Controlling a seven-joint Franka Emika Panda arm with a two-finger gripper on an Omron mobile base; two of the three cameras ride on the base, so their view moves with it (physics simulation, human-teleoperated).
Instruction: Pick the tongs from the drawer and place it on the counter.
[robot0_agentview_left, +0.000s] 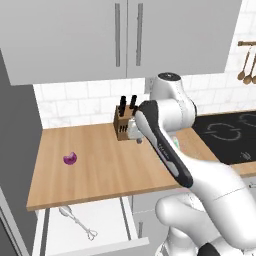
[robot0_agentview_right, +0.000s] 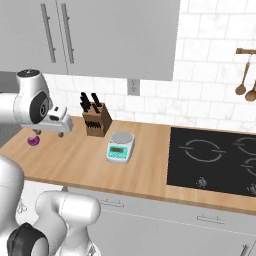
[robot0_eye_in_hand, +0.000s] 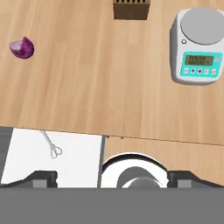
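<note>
Slim silver-grey metal tongs (robot0_agentview_left: 77, 224) lie loose on the white floor of the wide shallow pulled-out drawer (robot0_agentview_left: 107, 220), angled, rounded head toward the back under the lip of the light brown butcher-block tabletop (robot0_agentview_left: 110, 165), splayed tips toward the front. The claw (robot0_agentview_right: 61, 131) hangs high over the tabletop near the wooden knife block (robot0_agentview_right: 97, 121), well apart from the tongs, holding nothing; fingers appear spread, though only the tips show in the hand view. Likely risks: the descent has to clear the tabletop edge, and part of the tongs sits close under that overhang, so a steep approach could clip the wood. The tongs are thin and flat on the drawer floor, so fingers could skate over them or push them sideways. The teal-and-white kitchen scale (robot0_agentview_right: 120, 146) and purple wedge-shaped object (robot0_agentview_left: 70, 158) limit placement spots.
</note>
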